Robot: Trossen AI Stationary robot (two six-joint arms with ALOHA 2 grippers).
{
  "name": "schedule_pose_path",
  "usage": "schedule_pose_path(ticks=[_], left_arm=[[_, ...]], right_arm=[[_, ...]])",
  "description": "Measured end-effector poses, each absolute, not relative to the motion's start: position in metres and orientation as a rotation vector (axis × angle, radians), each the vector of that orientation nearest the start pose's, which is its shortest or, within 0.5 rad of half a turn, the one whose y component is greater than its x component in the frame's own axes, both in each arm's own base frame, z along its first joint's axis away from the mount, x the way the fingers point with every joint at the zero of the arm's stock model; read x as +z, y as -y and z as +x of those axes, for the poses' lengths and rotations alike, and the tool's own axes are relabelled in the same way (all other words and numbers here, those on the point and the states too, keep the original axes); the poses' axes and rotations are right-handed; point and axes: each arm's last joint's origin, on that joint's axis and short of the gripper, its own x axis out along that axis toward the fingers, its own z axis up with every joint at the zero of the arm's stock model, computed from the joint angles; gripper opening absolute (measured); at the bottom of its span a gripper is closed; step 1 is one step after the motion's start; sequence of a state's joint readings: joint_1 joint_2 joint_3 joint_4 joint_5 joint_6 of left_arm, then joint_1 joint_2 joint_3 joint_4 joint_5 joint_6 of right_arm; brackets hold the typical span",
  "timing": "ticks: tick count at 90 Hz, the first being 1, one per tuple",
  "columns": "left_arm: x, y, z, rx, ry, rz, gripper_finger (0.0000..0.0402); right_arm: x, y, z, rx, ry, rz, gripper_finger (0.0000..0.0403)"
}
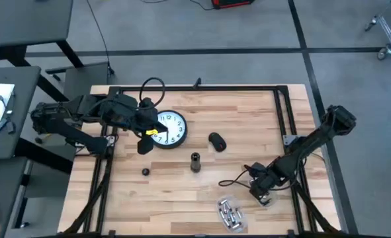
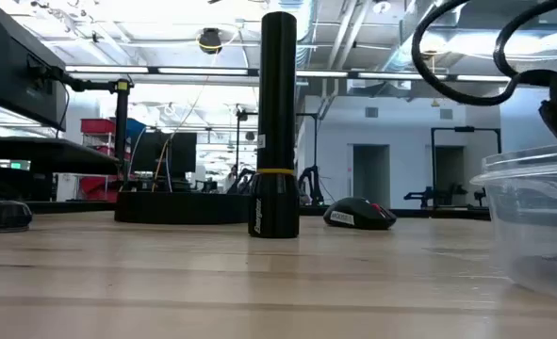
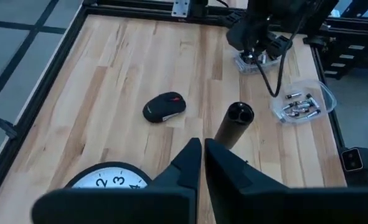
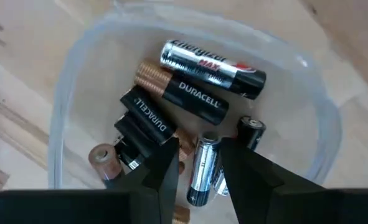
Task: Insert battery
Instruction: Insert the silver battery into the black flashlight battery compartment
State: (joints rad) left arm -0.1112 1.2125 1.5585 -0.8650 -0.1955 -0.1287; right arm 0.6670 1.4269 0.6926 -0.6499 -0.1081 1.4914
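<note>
Batteries (image 4: 190, 93) lie flat in the clear tub (image 4: 320, 118) at the worktop's (image 1: 182, 198) right front, long axes mixed. My right fingers (image 4: 199, 168) are slightly apart, straddling a silver cell. Flashlight (image 1: 195, 161) stands upright mid-worktop, open end up. Left fingers (image 3: 202, 168) closed, empty, over the clock (image 1: 167, 127).

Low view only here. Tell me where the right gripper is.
Observer: The right gripper hangs over a clear tub of batteries on the table's right side, jaws open.
Operator: Check the flashlight's top end.
Observer: The flashlight stands upright with its top open. The left wrist view looks down into its dark battery holes.
Operator: Now give me the left arm.
Observer: The left gripper hovers over the clock on the table's left side, jaws shut.
</note>
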Motion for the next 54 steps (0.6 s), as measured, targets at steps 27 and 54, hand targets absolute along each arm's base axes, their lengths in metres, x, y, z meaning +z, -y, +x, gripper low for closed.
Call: schedule_pose_path(ticks=[27,54], left_arm=[[0.443,0.019,0.221,0.112,-0.502,-0.039,0.0],[0.443,0.019,0.221,0.112,-0.497,-0.036,0.0]], right_arm=[[0.138,-0.135,0.163,-0.499,-1.56,0.838,0.0101],[0.136,-0.134,0.161,-0.518,-1.587,0.874,0.0095]])
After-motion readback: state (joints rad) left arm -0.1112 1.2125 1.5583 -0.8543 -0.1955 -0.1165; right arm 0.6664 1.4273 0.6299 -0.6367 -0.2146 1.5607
